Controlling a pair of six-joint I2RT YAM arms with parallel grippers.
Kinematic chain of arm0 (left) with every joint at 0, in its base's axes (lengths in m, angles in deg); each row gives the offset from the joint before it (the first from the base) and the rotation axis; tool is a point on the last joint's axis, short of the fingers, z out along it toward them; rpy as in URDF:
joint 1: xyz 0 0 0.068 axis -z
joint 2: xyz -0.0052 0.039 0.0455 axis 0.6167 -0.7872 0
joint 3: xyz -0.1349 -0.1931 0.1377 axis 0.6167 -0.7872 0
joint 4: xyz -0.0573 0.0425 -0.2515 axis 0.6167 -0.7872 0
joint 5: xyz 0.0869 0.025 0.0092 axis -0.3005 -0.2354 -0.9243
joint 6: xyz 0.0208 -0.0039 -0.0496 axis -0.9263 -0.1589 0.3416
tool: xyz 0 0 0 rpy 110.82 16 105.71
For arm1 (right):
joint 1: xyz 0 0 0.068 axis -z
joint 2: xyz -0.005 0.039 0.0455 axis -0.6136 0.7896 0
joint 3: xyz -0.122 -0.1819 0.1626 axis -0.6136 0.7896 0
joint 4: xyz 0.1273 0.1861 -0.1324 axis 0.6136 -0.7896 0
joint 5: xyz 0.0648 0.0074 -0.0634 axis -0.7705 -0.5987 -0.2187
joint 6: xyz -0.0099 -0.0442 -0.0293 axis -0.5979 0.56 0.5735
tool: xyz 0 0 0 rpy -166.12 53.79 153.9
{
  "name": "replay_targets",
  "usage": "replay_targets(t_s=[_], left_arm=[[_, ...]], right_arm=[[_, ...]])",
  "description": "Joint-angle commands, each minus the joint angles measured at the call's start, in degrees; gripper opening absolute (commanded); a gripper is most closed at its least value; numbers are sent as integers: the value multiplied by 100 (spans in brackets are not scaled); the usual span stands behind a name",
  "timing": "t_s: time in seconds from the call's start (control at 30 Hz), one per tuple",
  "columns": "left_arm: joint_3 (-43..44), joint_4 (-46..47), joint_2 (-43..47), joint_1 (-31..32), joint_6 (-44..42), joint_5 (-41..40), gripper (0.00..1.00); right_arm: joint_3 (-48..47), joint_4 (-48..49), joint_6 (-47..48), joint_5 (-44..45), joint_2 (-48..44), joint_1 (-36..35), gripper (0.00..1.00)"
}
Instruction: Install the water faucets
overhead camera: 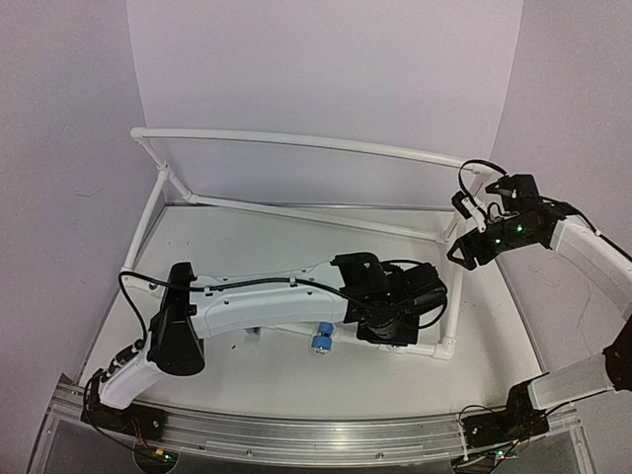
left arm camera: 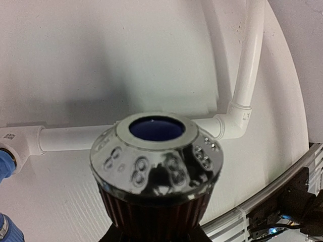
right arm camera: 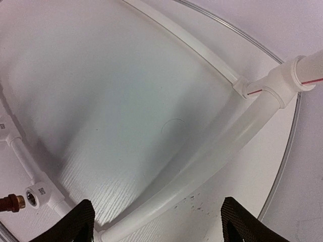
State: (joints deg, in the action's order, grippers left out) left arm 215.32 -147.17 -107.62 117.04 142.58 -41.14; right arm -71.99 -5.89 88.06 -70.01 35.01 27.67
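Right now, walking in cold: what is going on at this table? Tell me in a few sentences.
The left gripper is shut on a dark red-brown faucet with a shiny silver end, close to the front run of the white pipe frame. A light blue faucet sits at that front pipe. The right gripper is open, its fingers in the air above the frame's right-hand pipe, not clamped on it.
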Motion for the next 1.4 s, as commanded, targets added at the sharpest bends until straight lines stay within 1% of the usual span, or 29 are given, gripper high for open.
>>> replay_targets(t_s=[0.0, 0.1, 0.17, 0.23, 0.3, 0.37, 0.47, 0.6, 0.63, 0.77, 0.9, 1.03, 1.2, 1.37], left_arm=[[-210, 55, 549, -129, -113, -416, 0], [-870, 638, 1104, -457, -170, 118, 0], [-1495, 1326, 1575, -729, -257, 518, 0], [-2076, 1930, 2021, -852, -401, 709, 0], [-2403, 2251, 2362, -915, -530, 820, 0], [-2546, 2441, 2549, -958, -647, 971, 0], [-2755, 2742, 2799, -963, -765, 1240, 0], [-2883, 3100, 2912, -963, -1014, 1870, 0], [-2926, 3190, 2937, -964, -1052, 2004, 0], [-3250, 3619, 3107, -963, -1129, 2372, 0], [-3464, 3828, 3202, -959, -1201, 2423, 0], [-3554, 3977, 3217, -946, -1224, 2433, 0], [-3594, 4111, 3217, -945, -1245, 2547, 0], [-3660, 4196, 3263, -947, -1230, 2534, 0]], right_arm=[[-319, -616, 730, -1340, -262, -23, 79], [-414, -1263, 1377, -2159, -297, -237, 73], [-373, -1348, 1587, -2213, -369, -492, 69], [-234, -1325, 1856, -2265, -526, -646, 66], [-49, -1267, 2165, -2502, -673, -670, 66], [139, -1106, 2301, -2708, -835, -680, 65], [255, -838, 2574, -3004, -1004, -742, 60], [113, -708, 3016, -3189, -910, -875, 52], [64, -705, 3144, -3198, -860, -888, 51], [-29, -715, 3668, -3137, -832, -895, 52], [-108, -812, 4007, -3082, -901, -988, 52], [-2, -827, 4188, -2823, -957, -1233, 51], [160, -589, 4015, -2519, -915, -1417, 51], [139, -531, 3862, -2479, -859, -1539, 50]])
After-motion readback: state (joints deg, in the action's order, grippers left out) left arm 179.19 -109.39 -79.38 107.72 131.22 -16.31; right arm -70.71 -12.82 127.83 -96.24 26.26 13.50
